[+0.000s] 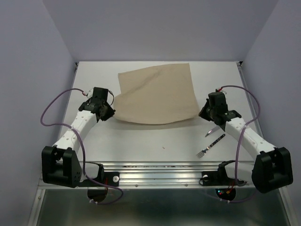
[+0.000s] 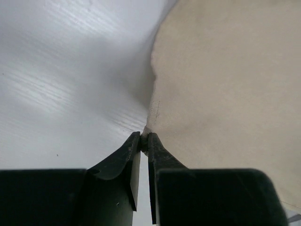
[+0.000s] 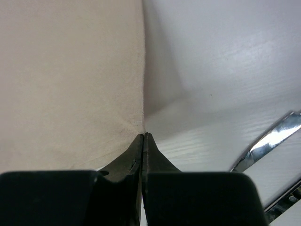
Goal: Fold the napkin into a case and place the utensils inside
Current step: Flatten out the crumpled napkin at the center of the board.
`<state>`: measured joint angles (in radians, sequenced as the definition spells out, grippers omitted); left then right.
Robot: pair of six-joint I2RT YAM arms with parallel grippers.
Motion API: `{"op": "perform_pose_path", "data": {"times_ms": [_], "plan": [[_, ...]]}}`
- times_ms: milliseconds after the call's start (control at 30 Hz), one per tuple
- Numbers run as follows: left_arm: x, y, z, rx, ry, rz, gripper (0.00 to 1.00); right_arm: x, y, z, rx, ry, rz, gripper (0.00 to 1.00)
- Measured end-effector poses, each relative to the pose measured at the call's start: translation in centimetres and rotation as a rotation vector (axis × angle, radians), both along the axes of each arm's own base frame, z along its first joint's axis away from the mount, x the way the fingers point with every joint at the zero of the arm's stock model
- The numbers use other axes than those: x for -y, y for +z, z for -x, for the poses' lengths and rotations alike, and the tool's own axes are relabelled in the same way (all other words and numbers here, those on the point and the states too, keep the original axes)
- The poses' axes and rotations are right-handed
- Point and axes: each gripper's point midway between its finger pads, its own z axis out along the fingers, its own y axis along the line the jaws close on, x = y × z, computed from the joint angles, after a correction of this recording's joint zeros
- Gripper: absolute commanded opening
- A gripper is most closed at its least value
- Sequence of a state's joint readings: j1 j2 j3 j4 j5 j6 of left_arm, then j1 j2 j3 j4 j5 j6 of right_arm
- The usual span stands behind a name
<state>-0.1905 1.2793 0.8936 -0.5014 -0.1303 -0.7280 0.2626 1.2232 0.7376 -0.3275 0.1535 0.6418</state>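
Note:
The beige-tan napkin's far part lies on the white table, its near edge held up and curving between the two arms. My left gripper [image 1: 107, 111] is shut on the napkin's near-left corner, and a bit of cloth shows pinched between the tips [image 2: 145, 140]. My right gripper [image 1: 205, 113] is shut at the near-right corner, where the napkin's edge [image 3: 70, 84] runs up into the closed tips [image 3: 144, 136]. The utensils lie beside the right arm: a silver knife [image 1: 212, 130] [image 3: 270, 141] and, nearer the front, a fork with a dark handle [image 1: 210, 146]. No folded case shows.
The table's front metal rail [image 1: 160, 172] runs between the two arm bases. Grey walls stand close on the left, right and back. A purple cable [image 1: 56, 106] loops off each arm.

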Motion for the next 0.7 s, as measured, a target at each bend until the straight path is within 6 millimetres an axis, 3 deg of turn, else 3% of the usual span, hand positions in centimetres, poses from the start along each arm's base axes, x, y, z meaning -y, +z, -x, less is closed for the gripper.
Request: {"op": "perform_pose_path", "data": {"times_ms": [133,200,300,367,467,533,567,700], "plan": [[0.3,5.5,-1.9,0.116,-0.022,0.010,0.00,0.1,6.2,-1.7,0.132,-0.005,-0.005,0.01],[0.6,9.7,-3.2,0.206,-0.036,0.018,0.00,0.1,11.0,-2.7,0.226,-0.009,-0.006,0.01],[0.8,15.7,-4.5,0.327,-0.063,0.021,0.00,0.3,16.6,-3.7,0.331,-0.011,-0.003,0.01],[0.9,18.9,-4.8,0.389,-0.075,0.020,0.00,0.4,21.1,-4.1,0.424,-0.008,-0.003,0.01],[0.7,25.4,-4.7,0.512,-0.091,0.016,0.00,0.7,26.9,-3.9,0.532,-0.001,0.004,0.01],[0.6,27.6,-4.5,0.561,-0.098,0.012,0.00,0.9,30.0,-3.5,0.595,0.005,0.003,0.01],[0.5,31.0,-4.0,0.638,-0.100,0.013,0.00,0.9,31.1,-3.3,0.619,0.008,0.003,0.01],[0.1,36.3,-2.5,0.756,-0.112,0.005,0.00,1.2,36.1,-1.4,0.726,0.031,0.001,0.01]]}}
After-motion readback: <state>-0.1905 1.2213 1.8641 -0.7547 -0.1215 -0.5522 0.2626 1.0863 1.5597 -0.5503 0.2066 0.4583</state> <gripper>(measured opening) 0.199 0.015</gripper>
